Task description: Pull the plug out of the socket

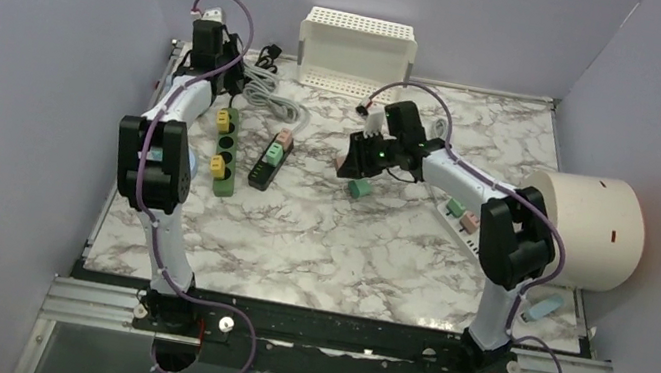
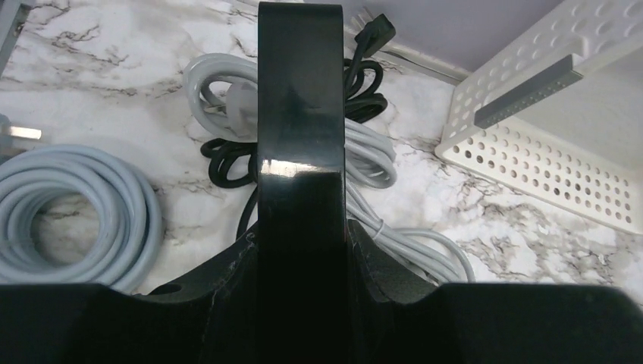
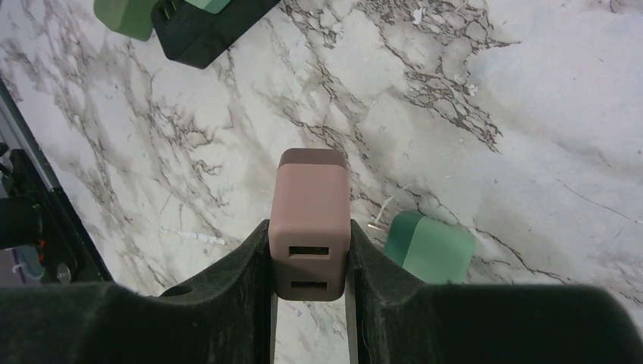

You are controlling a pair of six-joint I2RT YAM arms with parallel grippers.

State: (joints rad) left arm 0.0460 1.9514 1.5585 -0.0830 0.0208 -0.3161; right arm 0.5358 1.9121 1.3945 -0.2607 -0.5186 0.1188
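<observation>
Right arm (image 1: 466, 177) stretched inward, tool (image 3: 311, 254) clamping pink plug (image 3: 312, 203)

The left strip (image 1: 227, 144) is lying just beside the right strip (image 1: 267, 164). Cables (image 1: 266, 95) are lying behind them, a basket (image 1: 357, 54) is standing at the back, and a roll (image 1: 593, 230) is sitting far right.

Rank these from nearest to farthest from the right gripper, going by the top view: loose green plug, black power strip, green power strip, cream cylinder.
1. The green plug, lying on the table right beside the right gripper, on the side toward the arm bases.
2. The black power strip, to the gripper's left.
3. The green power strip, farther left again.
4. The cream cylinder, at the table's far right edge.
</observation>
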